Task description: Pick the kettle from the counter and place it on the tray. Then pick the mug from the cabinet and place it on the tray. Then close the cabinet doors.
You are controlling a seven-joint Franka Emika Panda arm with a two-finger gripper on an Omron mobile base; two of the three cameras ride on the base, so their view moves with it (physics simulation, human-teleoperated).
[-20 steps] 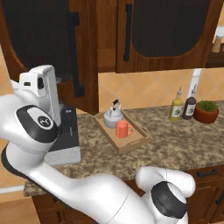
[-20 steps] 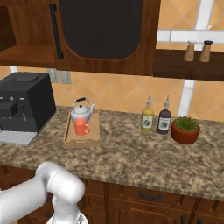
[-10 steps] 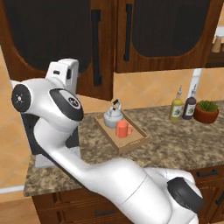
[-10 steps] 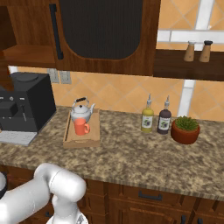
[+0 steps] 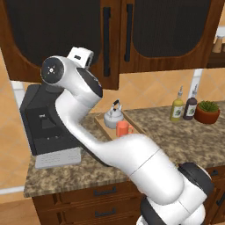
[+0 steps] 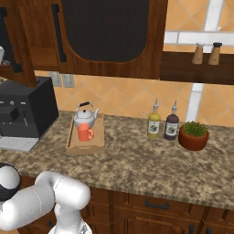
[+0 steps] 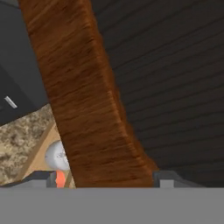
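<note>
We saw kettle [image 6: 85, 115] and mug [image 6: 84, 132] on tray [image 6: 87, 147]; doors left. Jaws looked parted astride left door [image 5: 57, 39] edge, hand view too close to confirm. Risk: glancing push, door rebounding ajar.

On the counter [image 6: 137, 169] stands one tray [image 6: 87, 145], at center left of the right base view, and it carries one kettle [image 6: 85, 117] and one mug [image 6: 84, 132]. One black coffee machine [image 6: 25, 113] sits at the left edge. Two bottles stand right of center: one yellowish [image 6: 154, 124], one dark [image 6: 172, 126]. One potted plant [image 6: 194, 135] is beside them. Two small shakers [image 6: 206, 53] rest on the shelf at upper right. Two cabinet doors [image 5: 132, 30] fill the top of the left base view, each with one black bar handle [image 5: 107, 41].
</note>
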